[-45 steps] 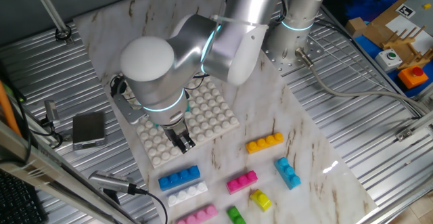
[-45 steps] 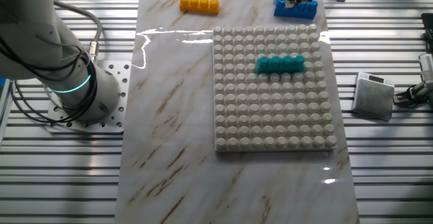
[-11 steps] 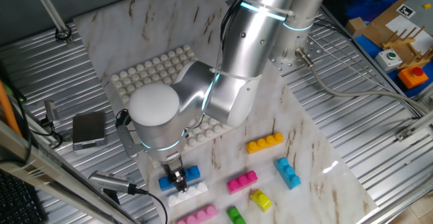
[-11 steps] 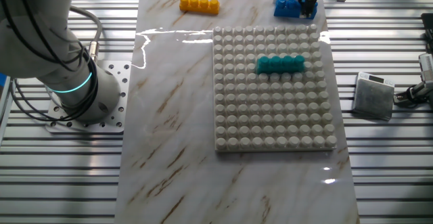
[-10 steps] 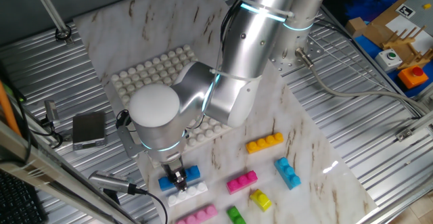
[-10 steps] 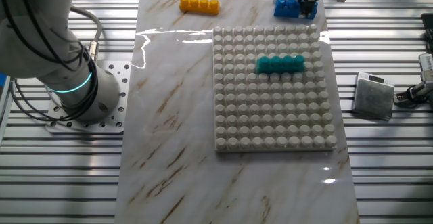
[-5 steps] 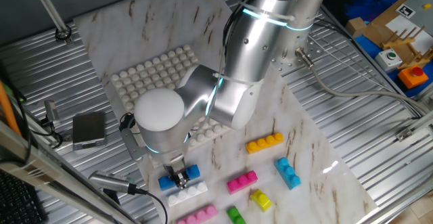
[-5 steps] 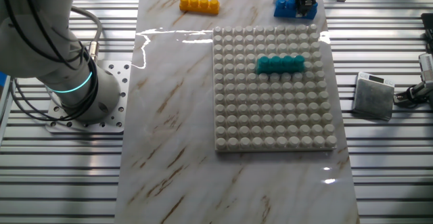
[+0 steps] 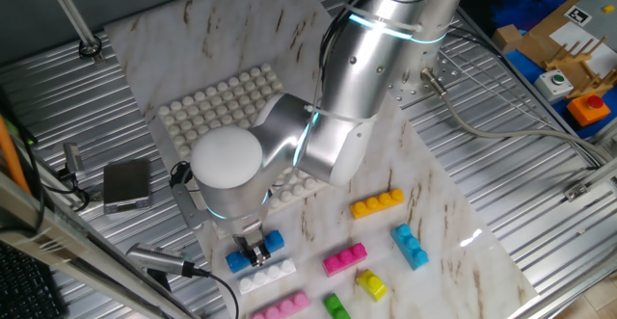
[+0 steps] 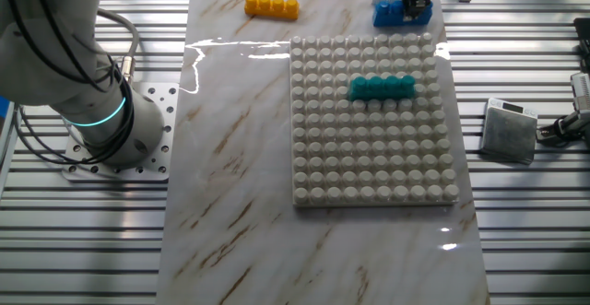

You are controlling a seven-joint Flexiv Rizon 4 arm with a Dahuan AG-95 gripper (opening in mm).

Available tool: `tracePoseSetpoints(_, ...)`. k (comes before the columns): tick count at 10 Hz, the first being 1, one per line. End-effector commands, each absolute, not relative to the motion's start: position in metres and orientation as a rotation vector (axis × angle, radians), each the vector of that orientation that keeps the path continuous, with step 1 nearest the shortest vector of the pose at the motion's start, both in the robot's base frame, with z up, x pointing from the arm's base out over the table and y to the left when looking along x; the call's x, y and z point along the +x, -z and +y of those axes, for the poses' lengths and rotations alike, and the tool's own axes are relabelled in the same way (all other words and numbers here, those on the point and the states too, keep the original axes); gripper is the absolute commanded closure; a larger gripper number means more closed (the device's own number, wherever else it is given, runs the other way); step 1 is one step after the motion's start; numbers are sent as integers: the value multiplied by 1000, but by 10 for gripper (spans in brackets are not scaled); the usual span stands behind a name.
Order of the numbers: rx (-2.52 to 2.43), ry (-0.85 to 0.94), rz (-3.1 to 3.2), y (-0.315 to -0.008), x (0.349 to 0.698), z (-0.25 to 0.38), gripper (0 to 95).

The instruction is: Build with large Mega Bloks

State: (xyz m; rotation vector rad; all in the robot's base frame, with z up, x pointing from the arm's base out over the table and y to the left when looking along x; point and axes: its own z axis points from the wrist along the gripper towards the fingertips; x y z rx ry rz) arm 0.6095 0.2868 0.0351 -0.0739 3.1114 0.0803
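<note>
My gripper stands over the blue brick at the near edge of the marble board, its fingers closed on the brick's middle. In the other fixed view the gripper covers the right part of the blue brick. A teal four-stud brick sits on the white baseplate; in one fixed view the arm hides it and only part of the baseplate shows. Loose bricks lie nearby: white, pink, magenta, orange, light blue, yellow and green.
A grey box with a cable lies on the ribbed metal table left of the board; it also shows in the other fixed view. The arm's base stands beside the board. Cardboard and blue items sit at the far right.
The arm came down from the baseplate's edge onto the blue brick. In the last half second the brick's right end has risen slightly; the arm has barely moved.
</note>
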Motion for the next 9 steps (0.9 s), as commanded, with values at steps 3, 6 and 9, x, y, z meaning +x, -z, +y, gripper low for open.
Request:
tracePoseSetpoints(3,-112,-80,3119,-61,594,276,950)
tracePoseSetpoints(6,-166,-89,3118,-82,578,256,950)
tracePoseSetpoints(9,-227,-98,3123,-114,557,239,950)
